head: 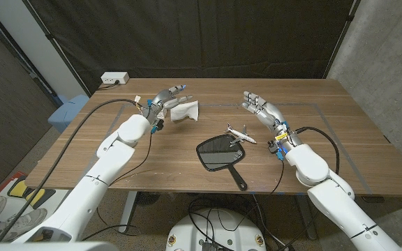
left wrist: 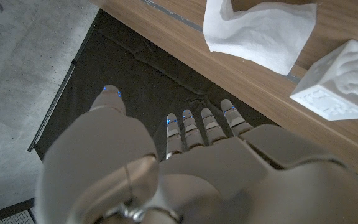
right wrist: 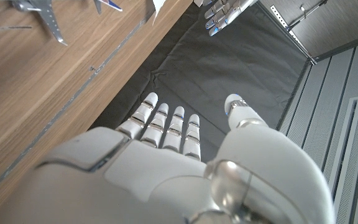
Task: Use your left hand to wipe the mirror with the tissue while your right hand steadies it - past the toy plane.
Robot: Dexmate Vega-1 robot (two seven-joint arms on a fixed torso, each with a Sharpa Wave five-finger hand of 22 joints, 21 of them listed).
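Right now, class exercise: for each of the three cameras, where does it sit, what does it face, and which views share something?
Head view: on the robot's head, looking down at mirror, toy plane, both arms.
Left wrist view: behind the left hand, facing tissue and table edge.
Right wrist view: behind the right hand, facing the dark curtain.
Shared: tissue in head and left wrist views.

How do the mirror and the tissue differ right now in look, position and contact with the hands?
The mirror is dark, oval and handled, lying flat near the table's front edge; the tissue is white, crumpled and farther back. The tissue sits right beside the left hand, whereas the mirror lies apart from both hands, beside the toy plane. Both rest on the table, unheld; the right hand is open.
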